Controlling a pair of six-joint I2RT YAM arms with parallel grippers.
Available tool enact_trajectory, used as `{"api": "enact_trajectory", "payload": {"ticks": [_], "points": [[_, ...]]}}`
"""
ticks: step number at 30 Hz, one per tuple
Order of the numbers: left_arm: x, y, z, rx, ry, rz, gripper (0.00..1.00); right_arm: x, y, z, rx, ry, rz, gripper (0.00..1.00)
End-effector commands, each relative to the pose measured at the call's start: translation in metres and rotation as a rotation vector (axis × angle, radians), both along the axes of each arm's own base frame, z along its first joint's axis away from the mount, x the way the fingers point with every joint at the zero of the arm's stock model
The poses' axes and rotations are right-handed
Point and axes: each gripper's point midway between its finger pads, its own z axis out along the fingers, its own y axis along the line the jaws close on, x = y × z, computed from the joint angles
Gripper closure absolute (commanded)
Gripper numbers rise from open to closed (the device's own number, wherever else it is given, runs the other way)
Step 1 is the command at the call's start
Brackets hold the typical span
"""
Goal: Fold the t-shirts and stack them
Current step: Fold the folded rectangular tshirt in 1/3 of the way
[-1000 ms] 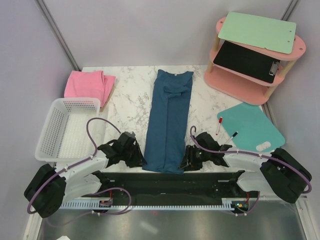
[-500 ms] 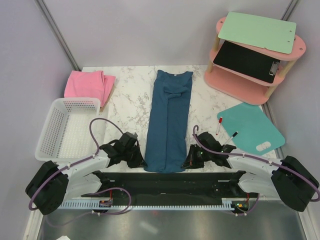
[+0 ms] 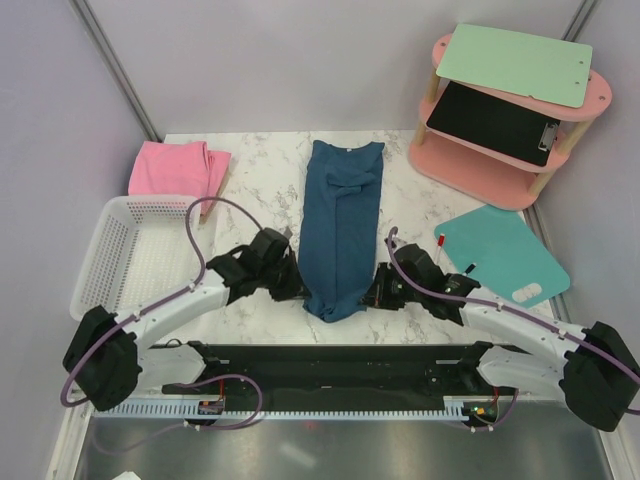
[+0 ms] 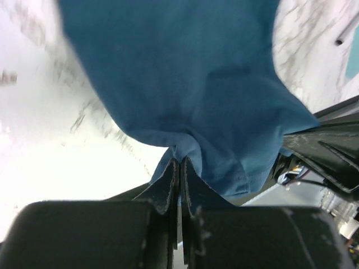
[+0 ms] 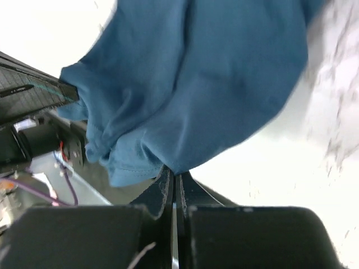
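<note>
1. Firstly, on writing: any print on the red-capped marker [image 3: 439, 243] and the black-capped marker [image 3: 469, 269] is too small to read.
2. Garments counted: two. One teal-blue t-shirt [image 3: 342, 210] lies as a long narrow strip down the middle of the marble table [image 3: 260, 200], collar at the far end. One pink t-shirt [image 3: 178, 168] lies folded at the far left corner, just beyond the white basket [image 3: 120, 205].
3. Left gripper [image 3: 299, 291]: clenched on the near left corner of the teal-blue t-shirt. The left wrist view shows its fingertips [image 4: 168, 179] pressed together with the hem pinched between them.
4. Right gripper [image 3: 373, 297]: clenched on the near right corner of the same shirt. The right wrist view shows the cloth [image 5: 213, 73] caught in the shut jaws.
5. Between the two grippers, the shirt's near end is gathered into a narrow sagging bunch.
6. Other items counted: one basket, one pink shelf [image 3: 480, 172] with three tiers, one green clipboard [image 3: 515, 62] on its top tier, one black clipboard [image 3: 490, 122] on the middle tier, and one turquoise mat [image 3: 510, 245] with the two markers at its near left edge.
</note>
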Motion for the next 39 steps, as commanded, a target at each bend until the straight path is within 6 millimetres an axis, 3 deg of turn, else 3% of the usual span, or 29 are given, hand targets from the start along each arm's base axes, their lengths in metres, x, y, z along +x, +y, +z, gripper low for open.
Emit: {"api": "enact_trajectory", "payload": {"ticks": [1, 2, 12, 16, 21, 28, 34, 39], "points": [[0.039, -0.007, 0.022, 0.084, -0.096, -0.033, 0.98, 0.049, -0.005, 0.022, -0.114, -0.185, -0.063, 1.00], [0.049, -0.011, 0.033, 0.076, -0.117, -0.026, 0.98, 0.059, -0.003, 0.028, -0.129, -0.208, -0.071, 1.00], [0.107, -0.009, 0.043, 0.103, -0.150, 0.001, 0.98, 0.128, -0.038, 0.042, -0.298, -0.323, -0.216, 1.00], [0.128, -0.006, 0.042, 0.113, -0.156, 0.005, 0.98, 0.147, -0.036, 0.042, -0.315, -0.361, -0.213, 0.99], [0.153, -0.008, 0.038, 0.116, -0.152, -0.004, 0.98, 0.175, -0.037, 0.033, -0.345, -0.365, -0.232, 0.98], [0.182, -0.003, 0.011, 0.134, -0.104, 0.004, 0.98, 0.211, -0.035, 0.016, -0.369, -0.362, -0.242, 0.97], [0.215, -0.001, 0.016, 0.101, -0.124, 0.019, 0.98, 0.244, -0.032, 0.004, -0.374, -0.347, -0.266, 0.95], [0.236, -0.001, 0.005, 0.084, -0.110, -0.005, 0.98, 0.265, -0.035, -0.009, -0.386, -0.316, -0.316, 0.95]]}}
